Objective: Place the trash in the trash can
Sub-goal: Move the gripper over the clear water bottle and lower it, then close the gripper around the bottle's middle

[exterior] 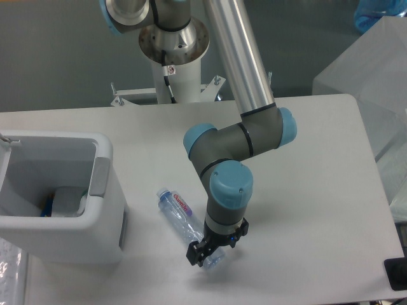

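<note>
My gripper straddles the bottle base, jaws open; light, crushable, probably slippery, so I'd pinch mid-body.

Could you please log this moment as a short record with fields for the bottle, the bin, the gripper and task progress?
bottle: crushed water bottle lying flat on the table, blue cap toward the trash can
trash can: white bin at the table's left, something already inside
gripper: gripper low over the bottle's far end; the jaws are open
progress: bottle not yet in the bin
</note>
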